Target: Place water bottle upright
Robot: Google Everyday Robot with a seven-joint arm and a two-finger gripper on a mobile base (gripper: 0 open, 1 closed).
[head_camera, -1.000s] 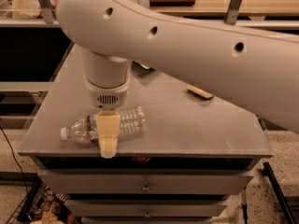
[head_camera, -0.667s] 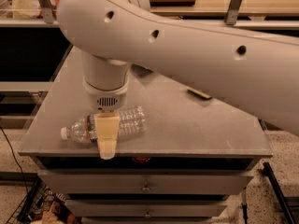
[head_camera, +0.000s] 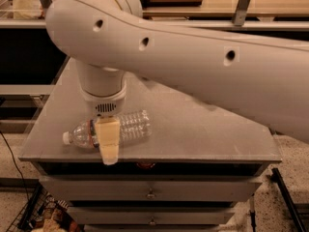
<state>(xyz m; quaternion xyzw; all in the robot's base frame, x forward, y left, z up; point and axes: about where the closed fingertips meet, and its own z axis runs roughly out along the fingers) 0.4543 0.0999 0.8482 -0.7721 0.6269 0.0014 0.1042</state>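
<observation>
The water bottle (head_camera: 131, 126) lies on its side near the table's (head_camera: 203, 134) front edge, with my claw (head_camera: 108, 139) down over its middle. It is not yet clamped. With a loose hold, the ribbed plastic could slip and roll off that edge.

The pincer (head_camera: 108, 144) hangs at the front edge of the bench (head_camera: 207, 139). It is set across the water bottle (head_camera: 131, 125), which lies on its side and blocks the path straight down. Past the bottle's base the bench top is open out to the far side edge. Past the cap only a narrow strip is free. The arm (head_camera: 203, 66) spans the bench overhead behind the pincer and closes off approach from above there.
</observation>
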